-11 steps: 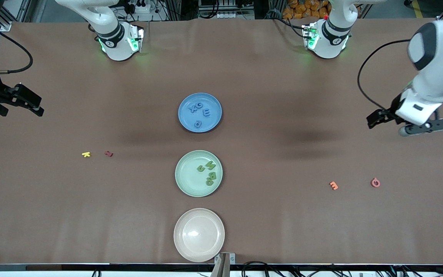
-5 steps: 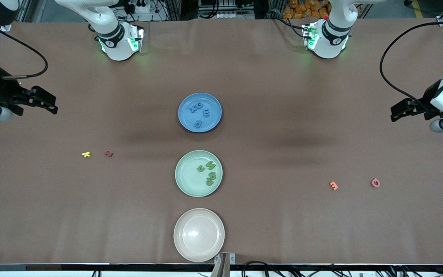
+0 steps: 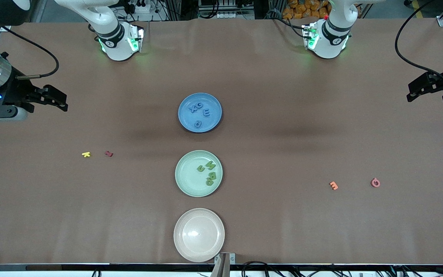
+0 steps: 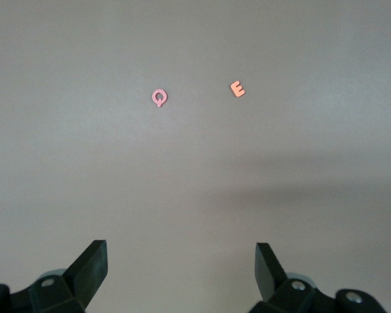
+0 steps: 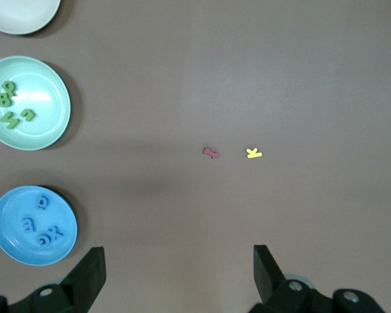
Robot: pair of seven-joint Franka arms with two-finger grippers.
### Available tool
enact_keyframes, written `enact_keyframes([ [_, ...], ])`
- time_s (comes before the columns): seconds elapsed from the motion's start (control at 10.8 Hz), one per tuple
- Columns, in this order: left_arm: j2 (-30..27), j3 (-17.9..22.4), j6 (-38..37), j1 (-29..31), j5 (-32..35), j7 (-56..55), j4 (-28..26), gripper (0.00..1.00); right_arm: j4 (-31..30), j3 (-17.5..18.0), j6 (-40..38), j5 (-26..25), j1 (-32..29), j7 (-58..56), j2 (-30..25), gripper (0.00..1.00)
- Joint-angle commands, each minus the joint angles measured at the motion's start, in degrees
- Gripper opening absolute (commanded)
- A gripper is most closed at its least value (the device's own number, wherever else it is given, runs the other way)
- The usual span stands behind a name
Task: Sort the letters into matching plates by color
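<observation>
Three plates in a row down the table's middle: blue plate (image 3: 200, 112) farthest from the front camera, holding four blue letters (image 3: 200, 112); green plate (image 3: 198, 173) next, holding four green letters (image 3: 207, 172); beige plate (image 3: 199, 234) nearest, bare. Yellow letter (image 3: 86, 154) and dark red letter (image 3: 109, 154) just beside each other on the cloth toward the right arm's end. Orange letter (image 3: 333, 185) and pink letter (image 3: 375, 182) near each other toward the left arm's end. Right gripper (image 3: 54, 100) up over bare table at the right arm's end, jaws wide, holding nothing. Left gripper (image 3: 421, 87) up over the table edge at the left arm's end, jaws wide, likewise holding nothing. All blue and green letters on matching plates.
</observation>
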Motion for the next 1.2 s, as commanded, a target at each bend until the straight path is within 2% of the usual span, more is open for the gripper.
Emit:
enact_keyframes([
  [0.0,-4.36,-0.44,3.92,0.38,-1.39,1.72,-5.82,1.00,0.23,-0.85,-1.76,-0.03,0.09,-4.40,-0.68,1.00],
  [0.37,-4.01,-0.70,4.01,-0.15,-1.21,2.50,-4.95,1.00,0.76,-0.76,-2.64,0.06,0.09,-4.67,-1.03,1.00],
  [0.55,-2.34,-0.61,3.57,-0.24,-1.12,6.27,-1.70,1.00,0.93,-0.76,-2.55,0.24,0.01,-4.58,-0.95,1.00],
  [1.11,-2.34,-0.70,2.78,-0.24,-1.30,6.73,-1.25,1.00,1.37,-0.67,-1.06,0.68,0.09,-3.88,-0.59,1.00],
])
